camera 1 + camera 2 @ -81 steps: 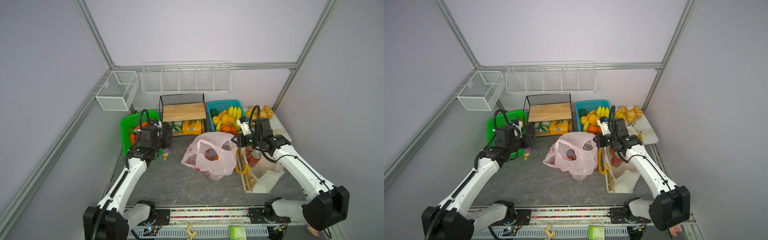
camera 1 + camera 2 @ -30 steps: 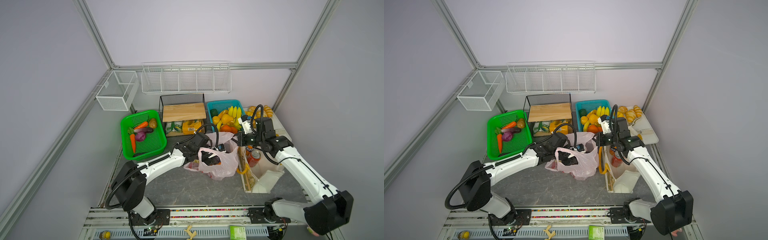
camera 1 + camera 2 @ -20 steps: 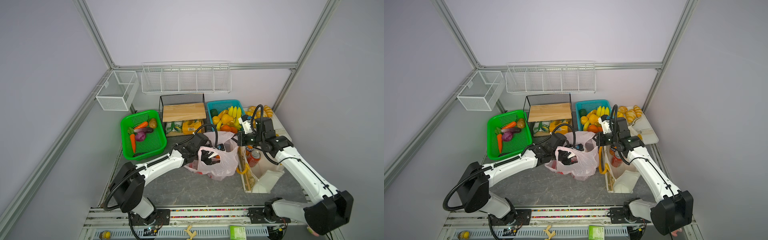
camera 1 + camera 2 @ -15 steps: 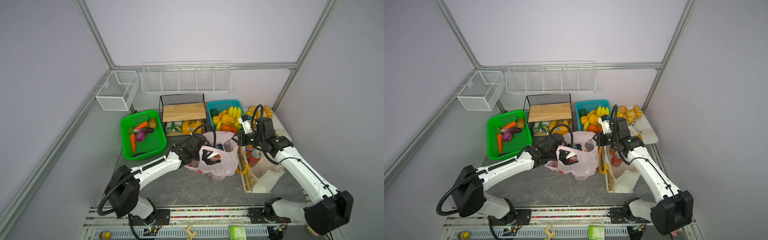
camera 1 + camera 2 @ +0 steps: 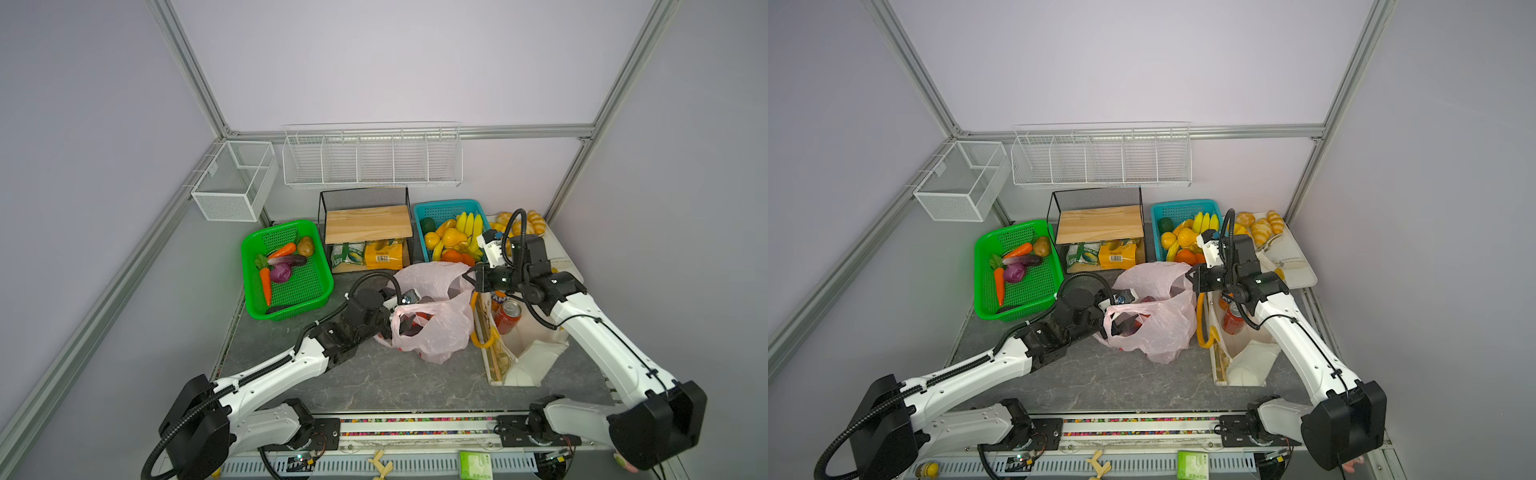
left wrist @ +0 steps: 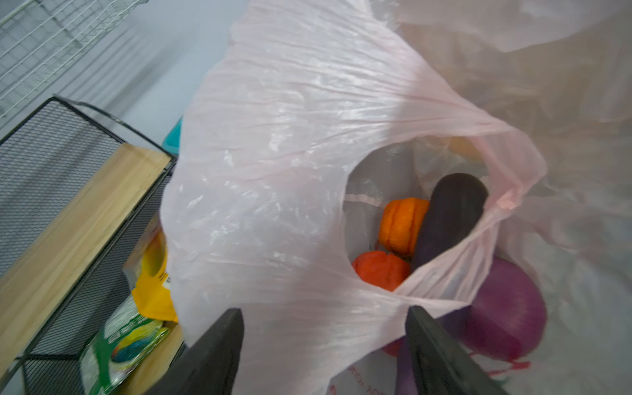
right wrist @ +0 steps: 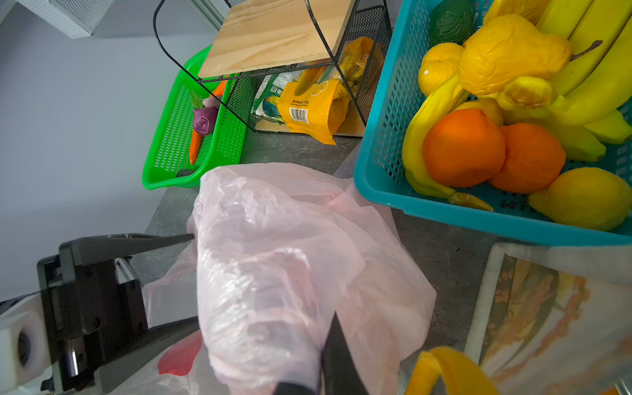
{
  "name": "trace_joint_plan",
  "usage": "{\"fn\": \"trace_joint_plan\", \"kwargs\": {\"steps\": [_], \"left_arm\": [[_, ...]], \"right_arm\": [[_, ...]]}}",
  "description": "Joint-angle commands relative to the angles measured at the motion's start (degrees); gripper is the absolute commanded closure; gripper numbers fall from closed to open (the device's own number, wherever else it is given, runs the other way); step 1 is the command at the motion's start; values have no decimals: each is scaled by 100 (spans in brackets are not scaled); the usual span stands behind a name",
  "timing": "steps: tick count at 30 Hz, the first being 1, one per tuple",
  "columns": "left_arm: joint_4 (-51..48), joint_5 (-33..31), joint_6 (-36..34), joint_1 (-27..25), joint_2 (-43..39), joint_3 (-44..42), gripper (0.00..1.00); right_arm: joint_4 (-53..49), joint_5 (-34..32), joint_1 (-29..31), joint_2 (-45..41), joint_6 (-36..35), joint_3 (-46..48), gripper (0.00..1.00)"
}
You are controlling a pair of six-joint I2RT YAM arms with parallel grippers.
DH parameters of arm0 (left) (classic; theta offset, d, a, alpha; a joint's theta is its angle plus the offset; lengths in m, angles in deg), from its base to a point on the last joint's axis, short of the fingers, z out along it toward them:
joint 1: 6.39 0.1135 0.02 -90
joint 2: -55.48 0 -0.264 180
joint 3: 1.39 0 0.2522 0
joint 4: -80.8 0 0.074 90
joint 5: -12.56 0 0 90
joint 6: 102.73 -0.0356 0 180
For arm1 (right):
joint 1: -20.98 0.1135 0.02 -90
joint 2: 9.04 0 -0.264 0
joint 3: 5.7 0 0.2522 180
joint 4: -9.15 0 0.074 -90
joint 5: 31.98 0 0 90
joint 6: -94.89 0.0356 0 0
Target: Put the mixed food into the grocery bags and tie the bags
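The pink plastic grocery bag (image 5: 436, 332) (image 5: 1158, 332) sits mid-table with its mouth held open. Inside it the left wrist view shows an orange round vegetable (image 6: 402, 222), a red tomato (image 6: 379, 270), a dark purple aubergine (image 6: 448, 215) and a purple onion (image 6: 506, 307). My left gripper (image 6: 323, 314) (image 5: 401, 322) is open at the bag's left edge, with loose plastic between its wide jaws. My right gripper (image 5: 473, 279) (image 7: 325, 345) is shut on the bag's far right handle and holds it up. The cream canvas tote (image 5: 523, 357) lies on the right with the Fanta can (image 5: 496, 297) and a red soda can (image 5: 508, 318) in it.
A green basket (image 5: 249, 249) with carrots and other vegetables stands at the back left. A black wire rack with a wooden board (image 5: 365, 222) is behind the bag, with a teal fruit basket (image 5: 444, 204) and a croissant tray (image 5: 559, 253) to its right. White wire baskets (image 5: 370, 156) hang on the wall.
My left arm swung from the green basket to the pink bag, and its jaws have opened there and drawn back a little to the left. The right gripper has held still on the handle.
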Motion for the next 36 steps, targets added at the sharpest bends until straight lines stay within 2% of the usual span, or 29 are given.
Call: {"fn": "trace_joint_plan", "kwargs": {"steps": [1, 5, 11, 13, 16, 20, 24, 36], "left_arm": [[577, -1007, 42, -23, 95, 52, 25], [945, -1387, -120, -29, 302, 28, 23], [651, -1682, 186, -22, 790, 426, 18], [516, -1554, 298, -19, 874, 538, 24], [444, -1288, 496, -14, 902, 598, 42], [344, -795, 783, 0, 772, 620, 79], [185, -342, 1086, -1, 440, 596, 100], [114, 954, 2085, -3, -998, 172, 100]], "right_arm": [[63, 137, 29, 117, -93, -19, 92], [45, 196, 58, 169, -78, -59, 92], [89, 255, 91, 242, -66, -111, 92], [108, 279, 94, 287, -70, -145, 92], [116, 306, 95, 345, -63, -213, 92], [231, 329, 118, 398, 10, -303, 92], [367, 324, 168, 504, 78, -424, 92], [584, 735, 720, 1602, 153, -1434, 91]]}}
